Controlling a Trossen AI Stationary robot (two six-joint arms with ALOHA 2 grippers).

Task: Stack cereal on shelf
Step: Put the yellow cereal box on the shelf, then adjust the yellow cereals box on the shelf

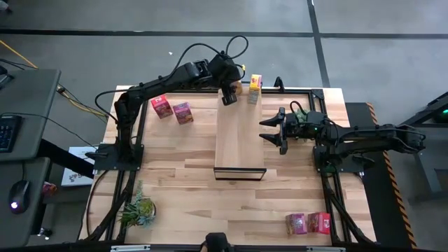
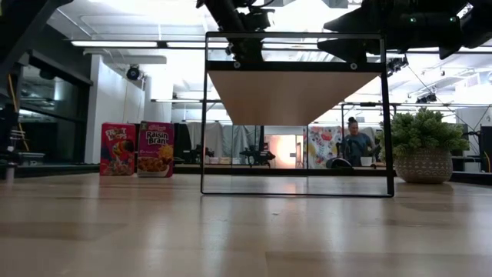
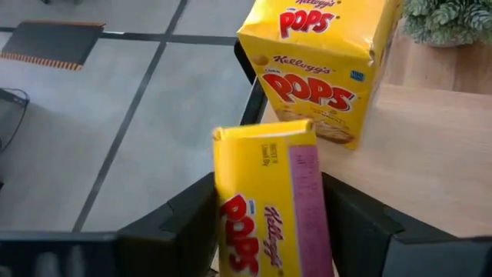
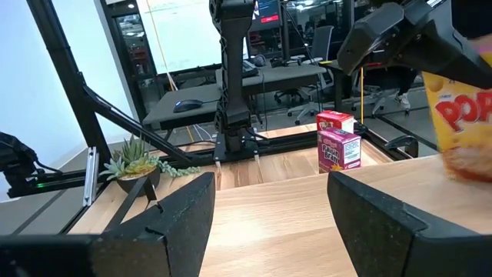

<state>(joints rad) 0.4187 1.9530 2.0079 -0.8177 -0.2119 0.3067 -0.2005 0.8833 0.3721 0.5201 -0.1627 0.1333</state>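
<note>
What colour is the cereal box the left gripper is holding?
Yellow, with red POPS lettering. The box sits between the left gripper's fingers; the left wrist view shows it best.

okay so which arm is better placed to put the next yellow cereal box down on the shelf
Left. Its tool is already shut on a yellow box at the shelf's far end, beside the other yellow box. The right tool hangs open and empty by the shelf's side.
</note>
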